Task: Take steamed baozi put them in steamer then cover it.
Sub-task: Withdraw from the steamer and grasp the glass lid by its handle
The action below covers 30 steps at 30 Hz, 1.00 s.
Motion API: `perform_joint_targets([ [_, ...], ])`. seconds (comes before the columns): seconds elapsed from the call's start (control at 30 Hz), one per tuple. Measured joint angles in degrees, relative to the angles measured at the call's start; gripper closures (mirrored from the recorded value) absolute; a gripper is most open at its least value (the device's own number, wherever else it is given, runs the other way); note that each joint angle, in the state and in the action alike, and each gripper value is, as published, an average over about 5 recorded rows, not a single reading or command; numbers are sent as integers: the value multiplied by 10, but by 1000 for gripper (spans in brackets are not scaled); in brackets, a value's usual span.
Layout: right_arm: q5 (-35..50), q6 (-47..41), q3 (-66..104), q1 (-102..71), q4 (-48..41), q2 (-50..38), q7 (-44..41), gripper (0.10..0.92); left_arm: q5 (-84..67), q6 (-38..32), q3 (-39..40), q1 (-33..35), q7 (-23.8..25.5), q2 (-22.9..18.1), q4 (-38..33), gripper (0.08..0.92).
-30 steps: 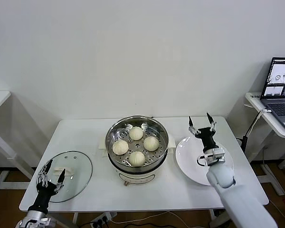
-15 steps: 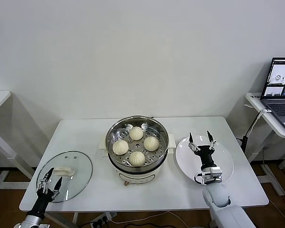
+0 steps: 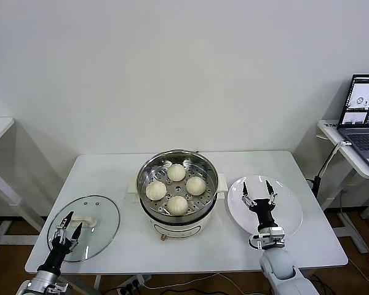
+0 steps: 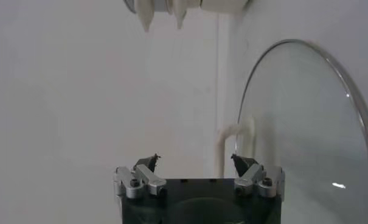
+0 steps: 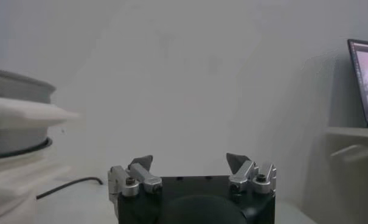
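Left gripper hovering released by the round clear glass cover; probably slippery, fragile, so grabbing its white handle

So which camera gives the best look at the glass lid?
The head view: the whole glass lid lies flat on the table, white handle visible. The left wrist view catches only part of its rim and glass; the right wrist view misses it.

The right gripper, a black block with silver finger mounts and dark pointed fingertips, stands with its jaws spread wide and nothing between them. Off to one side sits the round shiny stainless-steel steamer on its white base, a white side handle jutting toward the gripper and a thin black cable trailing from it. At the far edge a dark laptop screen rises above a white side table, against a plain pale wall.
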Motion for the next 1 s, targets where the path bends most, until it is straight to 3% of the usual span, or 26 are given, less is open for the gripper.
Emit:
perform_joint_targets([
  [0.87, -21, 3, 7, -15, 0, 15, -5, 203, 14, 34, 23, -43, 9, -1, 17, 177],
  [1.0, -23, 3, 8, -15, 0, 15, -5, 203, 14, 37, 25, -45, 14, -1, 22, 228],
])
